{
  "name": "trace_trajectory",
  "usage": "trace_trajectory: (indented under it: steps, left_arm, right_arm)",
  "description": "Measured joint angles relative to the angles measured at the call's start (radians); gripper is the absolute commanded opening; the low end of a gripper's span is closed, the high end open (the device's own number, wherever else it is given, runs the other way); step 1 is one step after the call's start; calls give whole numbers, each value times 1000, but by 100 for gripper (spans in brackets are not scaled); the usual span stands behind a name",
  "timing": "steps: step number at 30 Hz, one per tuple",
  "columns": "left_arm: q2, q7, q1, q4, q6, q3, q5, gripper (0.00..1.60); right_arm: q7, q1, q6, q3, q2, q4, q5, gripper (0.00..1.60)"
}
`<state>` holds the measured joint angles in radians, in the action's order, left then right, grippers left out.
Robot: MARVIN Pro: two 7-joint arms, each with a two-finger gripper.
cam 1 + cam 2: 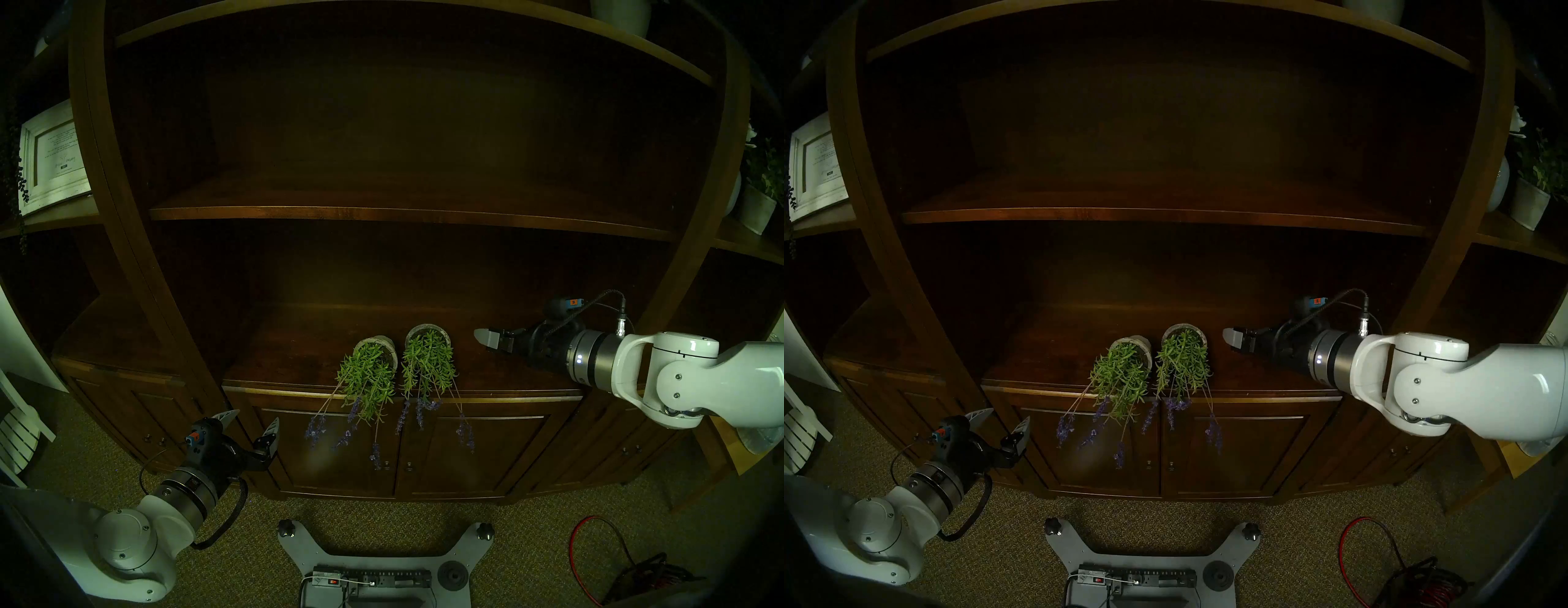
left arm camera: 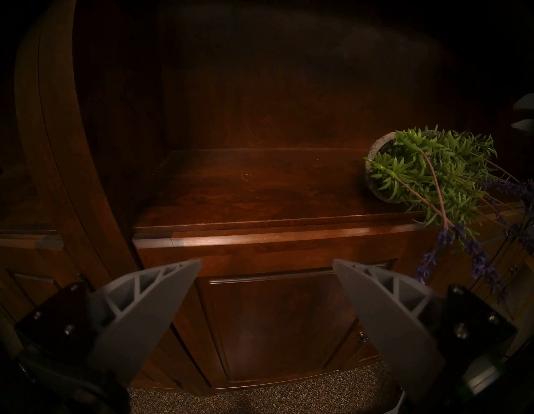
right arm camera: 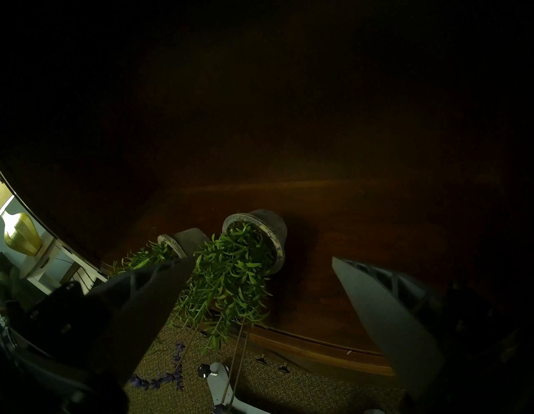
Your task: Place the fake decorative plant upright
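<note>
Two fake plants lie tipped on their sides on the dark wooden cabinet top (image 1: 297,352), with their grey pots toward the back. The left plant (image 1: 368,380) (image 1: 1121,380) (image 2: 427,173) and the right plant (image 1: 426,365) (image 1: 1183,365) (image 3: 231,269) spill green sprigs and purple flower stems over the front edge. My right gripper (image 1: 483,339) (image 1: 1230,336) (image 3: 260,258) hovers open just right of the right plant's pot (image 3: 270,228), touching nothing. My left gripper (image 1: 256,417) (image 1: 1009,415) (image 2: 267,260) is open and empty, low in front of the cabinet doors, left of the plants.
A wooden shelf (image 1: 382,212) spans the bay above the plants. Cabinet uprights flank it. A framed picture (image 1: 51,157) stands on the left side shelf and a potted plant (image 1: 759,199) on the right one. The robot base (image 1: 373,564) and a red cable (image 1: 594,552) lie on the carpet.
</note>
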<state>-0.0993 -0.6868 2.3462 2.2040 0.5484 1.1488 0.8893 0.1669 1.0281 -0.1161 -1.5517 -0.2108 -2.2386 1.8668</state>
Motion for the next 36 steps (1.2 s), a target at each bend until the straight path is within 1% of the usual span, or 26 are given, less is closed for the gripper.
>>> trace_trajectory:
  steps: [6, 9, 13, 20, 29, 36]
  left_arm:
    - [0, 0, 0, 0, 0, 0, 0, 160]
    - [0, 0, 0, 0, 0, -1, 0, 160]
    - [0, 0, 0, 0, -1, -1, 0, 160]
    - [0, 0, 0, -1, -1, -1, 0, 160]
    - [0, 0, 0, -1, -1, -2, 0, 160]
    - [0, 0, 0, -1, -1, -2, 0, 160]
  right_arm:
    - [13, -76, 1, 93, -41, -5, 11, 160]
    - [16, -126, -7, 149, -80, 5, 37, 160]
    - [16, -174, -16, 198, -120, 22, 60, 160]
    - [14, -284, -39, 301, -209, 71, 111, 160]
    - [13, -412, -78, 401, -314, 147, 178, 160]
    - [12, -516, -125, 468, -398, 217, 232, 160]
